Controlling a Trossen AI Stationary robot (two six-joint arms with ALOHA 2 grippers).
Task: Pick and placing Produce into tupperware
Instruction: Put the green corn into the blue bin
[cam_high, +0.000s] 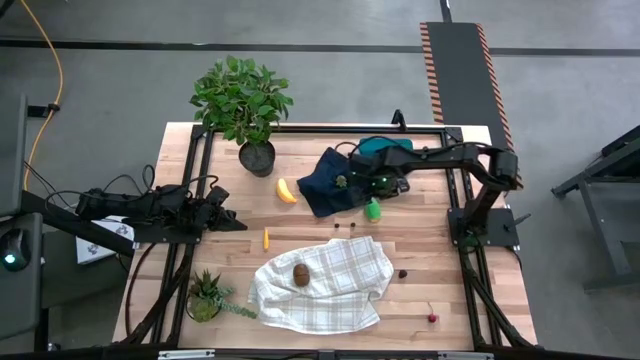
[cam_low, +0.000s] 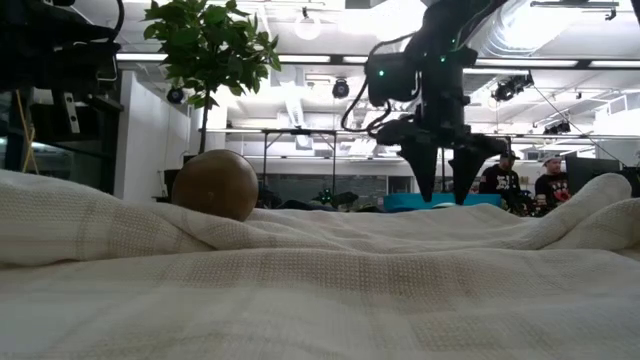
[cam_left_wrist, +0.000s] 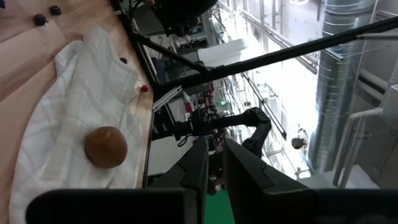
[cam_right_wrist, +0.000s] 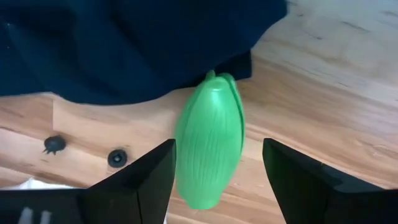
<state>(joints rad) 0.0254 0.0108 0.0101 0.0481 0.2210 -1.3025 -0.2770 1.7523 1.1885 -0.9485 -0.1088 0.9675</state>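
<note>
Produce piece in bright green (cam_right_wrist: 210, 147), ribbed and seemingly light, hard, slippery plastic, lay on the desk (cam_right_wrist: 348, 74) beside the navy cloth (cam_right_wrist: 124, 43); the right pincer (cam_right_wrist: 217, 180) hung released astride its midsection, the best hold.

A leafy potted plant (cam_high: 243, 105) stands at the far edge of the wooden surface (cam_high: 430, 270), a smaller plant (cam_high: 207, 297) near its front left corner, a checked white cloth (cam_high: 335, 285) lies rumpled in front, a dark navy cloth (cam_high: 330, 180) behind it, two people (cam_low: 525, 180) beyond
</note>
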